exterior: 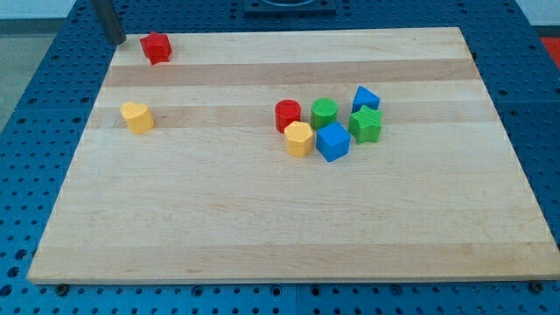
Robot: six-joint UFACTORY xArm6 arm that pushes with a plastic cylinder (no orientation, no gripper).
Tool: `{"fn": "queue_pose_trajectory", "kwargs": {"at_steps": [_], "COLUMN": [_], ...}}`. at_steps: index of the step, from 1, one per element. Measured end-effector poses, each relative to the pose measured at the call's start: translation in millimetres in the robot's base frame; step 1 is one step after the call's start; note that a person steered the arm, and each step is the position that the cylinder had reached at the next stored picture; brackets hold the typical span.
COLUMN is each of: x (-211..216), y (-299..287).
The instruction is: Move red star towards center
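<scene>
The red star (157, 47) lies at the board's top left corner. My tip (116, 39) is just to the left of it, a short gap apart, at the board's top left edge. Near the middle, a cluster holds a red cylinder (287, 115), a green cylinder (325, 112), a blue triangular block (365, 97), a green star (366, 124), a blue cube (332, 141) and a yellow hexagonal block (298, 138).
A yellow heart-shaped block (136, 116) sits alone at the view's left, below the red star. The wooden board (280, 227) rests on a blue perforated table (35, 105).
</scene>
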State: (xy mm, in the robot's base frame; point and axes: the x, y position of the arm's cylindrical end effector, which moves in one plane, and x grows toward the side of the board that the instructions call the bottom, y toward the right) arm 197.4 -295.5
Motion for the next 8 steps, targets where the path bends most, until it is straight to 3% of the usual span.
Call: {"fn": "queue_pose_trajectory", "kwargs": {"at_steps": [5, 8], "x": [27.6, 75.2], "y": [71.2, 106.9]}}
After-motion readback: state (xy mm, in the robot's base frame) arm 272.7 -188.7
